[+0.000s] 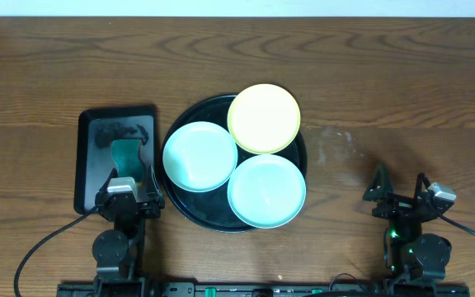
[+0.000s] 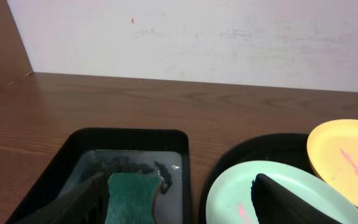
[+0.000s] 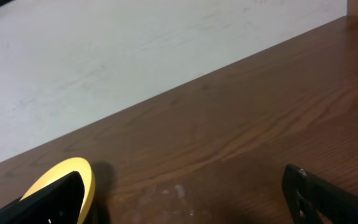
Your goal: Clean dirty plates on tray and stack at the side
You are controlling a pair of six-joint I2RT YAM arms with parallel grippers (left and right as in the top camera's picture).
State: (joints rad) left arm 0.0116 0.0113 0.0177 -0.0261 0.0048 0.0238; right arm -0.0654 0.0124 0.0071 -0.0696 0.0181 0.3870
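Note:
Three plates lie on the round black tray: a mint-green plate at the left, a mint-green plate at the front right, and a pale yellow plate at the back, overhanging the rim. In the left wrist view the left green plate and the yellow plate carry pink smears. My left gripper is open and empty at the near end of the rectangular tray. My right gripper is open and empty over bare table, right of the round tray.
A small rectangular black tray left of the round tray holds a green sponge, dark residue and liquid; the sponge lies between my left fingers' view. A faint whitish smear marks the wood right of the round tray.

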